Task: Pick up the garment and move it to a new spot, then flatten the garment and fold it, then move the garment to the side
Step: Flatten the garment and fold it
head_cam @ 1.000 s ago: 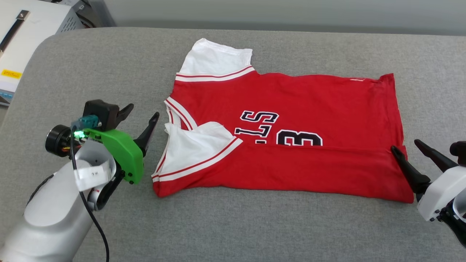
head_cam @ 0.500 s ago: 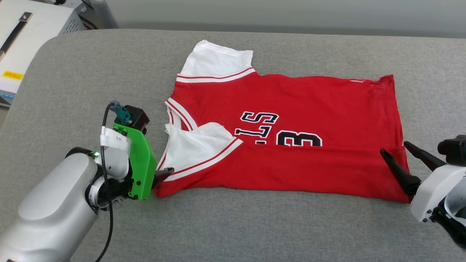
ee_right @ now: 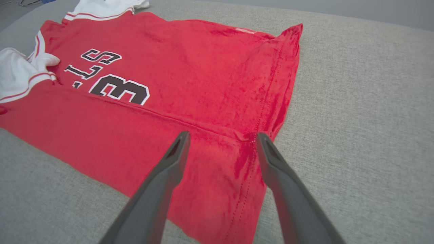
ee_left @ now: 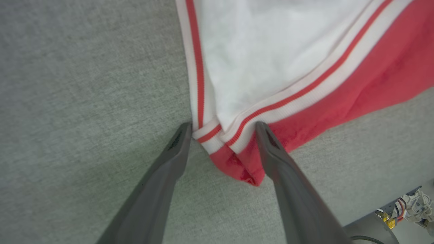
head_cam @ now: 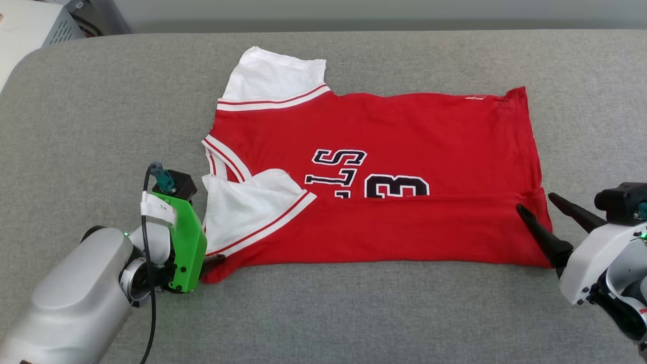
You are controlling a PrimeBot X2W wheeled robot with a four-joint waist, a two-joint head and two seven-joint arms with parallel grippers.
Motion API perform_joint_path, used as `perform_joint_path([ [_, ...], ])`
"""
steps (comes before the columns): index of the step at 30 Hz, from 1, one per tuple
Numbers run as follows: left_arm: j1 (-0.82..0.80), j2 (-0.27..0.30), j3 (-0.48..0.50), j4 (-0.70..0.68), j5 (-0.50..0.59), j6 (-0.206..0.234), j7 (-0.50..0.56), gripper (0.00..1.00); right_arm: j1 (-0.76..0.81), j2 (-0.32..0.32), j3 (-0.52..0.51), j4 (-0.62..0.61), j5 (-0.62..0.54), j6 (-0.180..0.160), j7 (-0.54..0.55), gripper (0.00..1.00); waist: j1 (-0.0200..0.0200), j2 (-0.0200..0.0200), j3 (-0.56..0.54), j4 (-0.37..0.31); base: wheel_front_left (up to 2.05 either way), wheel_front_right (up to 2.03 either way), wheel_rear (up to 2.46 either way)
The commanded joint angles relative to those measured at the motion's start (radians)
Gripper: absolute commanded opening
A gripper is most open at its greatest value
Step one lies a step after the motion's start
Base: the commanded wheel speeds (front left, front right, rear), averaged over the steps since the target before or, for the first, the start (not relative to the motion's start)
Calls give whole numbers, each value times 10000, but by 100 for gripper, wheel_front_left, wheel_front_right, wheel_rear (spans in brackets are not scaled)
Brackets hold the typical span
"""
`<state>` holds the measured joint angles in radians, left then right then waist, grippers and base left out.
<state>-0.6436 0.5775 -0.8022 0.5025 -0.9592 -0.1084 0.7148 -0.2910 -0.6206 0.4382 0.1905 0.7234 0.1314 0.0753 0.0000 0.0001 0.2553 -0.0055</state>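
The garment (head_cam: 404, 136) lies flat in the middle of the desk (head_cam: 101, 101), its 6 o'clock edge folded over once. Further folds and the move aside look undone. The left end effector (ee_left: 222, 128) straddles its 8 o'clock corner, wide; the right end effector (head_cam: 537, 202), also wide, straddles the 4 o'clock hem.

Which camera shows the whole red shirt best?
The head view: the garment shows sleeves to hem. The right wrist view gives most of it, slanted; the left wrist view, a white sleeve and red corner.

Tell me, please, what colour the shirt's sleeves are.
The sleeves are white with red-striped trim, clearest in the left wrist view.
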Motion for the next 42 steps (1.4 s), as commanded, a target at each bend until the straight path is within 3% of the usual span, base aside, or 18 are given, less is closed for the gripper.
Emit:
perform_joint_path([
  [1, 431, -165, -354, 466, 206, -14, -194, 0, -222, -83, 16, -82, 15, -7, 49, 100, 0, -1, -63, -7, 0, 0, 0],
  [6, 277, -42, -214, 318, 78, -158, -974, 0, -603, -670, 84, -447, 88, -7, 632, 100, 0, -1, -358, 2, 0, 0, 0],
  [13, 228, 656, -215, -897, 87, -211, -1727, 0, -931, -1986, 490, -1012, 976, -7, 3378, 100, 0, -1, -623, 72, 0, 0, 0],
  [16, 348, 924, -327, -1372, 161, -215, -1817, 0, -990, -2143, 624, -882, 1393, -7, 4451, 100, 0, -1, -615, 109, 0, 0, 0],
  [22, 396, 1011, -381, -1872, 233, -213, -2000, 0, -1228, -1666, 908, 53, 1479, -7, 5243, 100, 0, -1, -330, 259, 0, 0, 0],
  [30, 335, 862, -417, -1895, 382, -102, -2225, 0, -1290, -198, 1508, 2218, 1374, -7, 4820, 100, 0, -1, 46, 430, 0, 0, 0],
  [34, 439, 783, -437, -1780, 380, -75, -2384, 0, -1242, 60, 2070, 2711, 1528, -7, 4578, 100, 0, -1, 51, 419, 0, 0, 0],
  [35, 485, 782, -444, -1751, 368, -74, -2412, 0, -1268, 55, 2150, 2736, 1582, -7, 4469, 41, 0, -1, 15, 397, 0, 0, 0],
  [36, 556, 786, -454, -1713, 353, -72, -2450, 0, -1324, 5, 2234, 2721, 1627, -7, 4276, 0, 0, -1, -66, 367, 0, 0, 0],
  [42, 1065, 925, -343, -1739, 39, -36, -2689, 0, -1381, -676, 2302, 2150, 1935, -7, 3189, 0, 0, -1, -779, 324, 0, 0, 0],
])
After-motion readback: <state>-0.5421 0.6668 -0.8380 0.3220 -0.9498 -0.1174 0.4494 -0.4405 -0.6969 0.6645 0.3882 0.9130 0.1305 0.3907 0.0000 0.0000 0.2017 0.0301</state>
